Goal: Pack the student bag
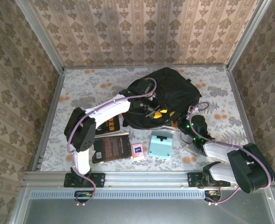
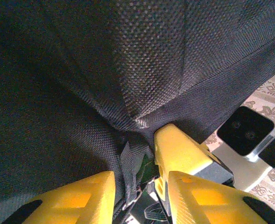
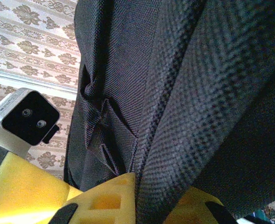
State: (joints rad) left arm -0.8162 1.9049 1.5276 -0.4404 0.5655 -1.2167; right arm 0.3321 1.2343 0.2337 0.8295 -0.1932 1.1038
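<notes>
from above, we see the student bag [image 1: 167, 91] lying on the far middle of the flowered table [image 1: 90, 86], its black fabric slumped and rumpled. the left gripper [image 1: 157, 112] reaches in from the left to the bag's near edge. the right gripper [image 1: 174, 117] meets the same edge from the right, and the two sit just beside each other. nearer the arms' bases, a dark-covered book [image 1: 113, 147], a small pink packet [image 1: 138, 150] and a teal box [image 1: 159, 143] lie in a row. a second dark book [image 1: 113, 123] lies partly under the left arm, just beside the bag.

in the left wrist view, the woven cloth of the student bag [image 2: 142, 70] hangs close above. the left gripper's yellow fingers [image 2: 81, 200] stand apart with a strip of strap in the gap; whether they pinch it we cannot tell. just beyond, a yellow finger of the right gripper presses into a pucker of the cloth.

in the right wrist view, the right gripper [image 3: 139, 196] is closed tight on a fold of the bag's fabric, which rises between its fingers.
</notes>
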